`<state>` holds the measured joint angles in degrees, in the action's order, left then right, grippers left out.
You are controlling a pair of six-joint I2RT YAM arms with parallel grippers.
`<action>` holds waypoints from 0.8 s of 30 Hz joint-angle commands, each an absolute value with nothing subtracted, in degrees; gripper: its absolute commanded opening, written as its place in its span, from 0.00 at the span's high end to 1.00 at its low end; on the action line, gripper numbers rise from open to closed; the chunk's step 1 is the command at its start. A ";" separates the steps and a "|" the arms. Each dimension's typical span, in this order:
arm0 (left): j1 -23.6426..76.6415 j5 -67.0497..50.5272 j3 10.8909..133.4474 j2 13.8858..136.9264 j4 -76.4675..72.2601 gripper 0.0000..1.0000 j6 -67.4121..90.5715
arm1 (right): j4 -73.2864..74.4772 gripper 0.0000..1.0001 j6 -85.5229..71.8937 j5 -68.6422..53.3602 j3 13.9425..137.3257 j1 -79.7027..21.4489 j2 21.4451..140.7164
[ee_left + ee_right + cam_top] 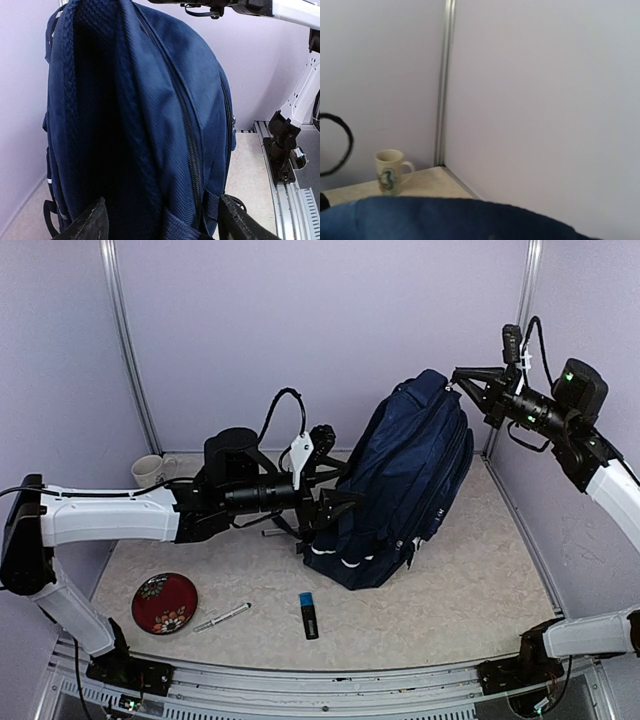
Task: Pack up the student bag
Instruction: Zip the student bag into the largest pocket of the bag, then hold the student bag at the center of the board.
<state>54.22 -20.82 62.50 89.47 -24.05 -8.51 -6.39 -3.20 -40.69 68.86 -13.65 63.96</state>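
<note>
The bag (415,480) looks soft and floppy, best held at its top, where the right gripper (458,375) pinches it; the left gripper (162,220) stands open.

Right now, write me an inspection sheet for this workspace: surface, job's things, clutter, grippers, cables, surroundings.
Surface: speckled beige table; no spills seen.
Job's things: navy student bag stands upright mid-table.
Clutter: mug in the far left corner; red plate, white pen and a small black item with a blue end lie near the front, all outside the bag.
Grippers: left gripper open, fingers either side of the bag; right gripper shut on the bag's top.
Cables: black loop above the left wrist; black cable on the right arm; no snag seen.
Surroundings: lilac walls, metal corner posts.
</note>
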 commanded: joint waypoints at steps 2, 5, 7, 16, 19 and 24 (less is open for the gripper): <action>58.11 -14.50 77.56 87.32 -10.75 0.17 -14.10 | -9.08 1.00 1.71 -32.17 74.10 -17.98 62.42; 61.55 -10.21 83.55 87.98 -8.29 0.05 -17.02 | -9.16 1.00 1.75 -31.74 74.67 -19.82 63.10; 62.49 -5.87 87.90 90.06 -7.23 0.01 -16.44 | -9.46 1.00 1.76 -31.16 74.54 -20.56 63.36; 62.56 11.65 114.78 110.26 8.09 0.02 -13.90 | -8.16 1.00 2.21 -29.70 76.29 -24.92 64.33; 62.73 12.15 118.96 113.59 9.82 0.12 -15.14 | -6.98 1.00 2.18 -29.23 76.97 -25.83 64.68; 62.98 8.29 116.58 112.46 8.56 0.77 -16.36 | -6.13 1.00 1.32 -26.41 77.24 -25.84 64.56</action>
<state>62.72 9.34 117.25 114.10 4.40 -15.11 -0.78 1.83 -28.80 73.49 -25.02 65.93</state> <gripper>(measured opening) 0.547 0.021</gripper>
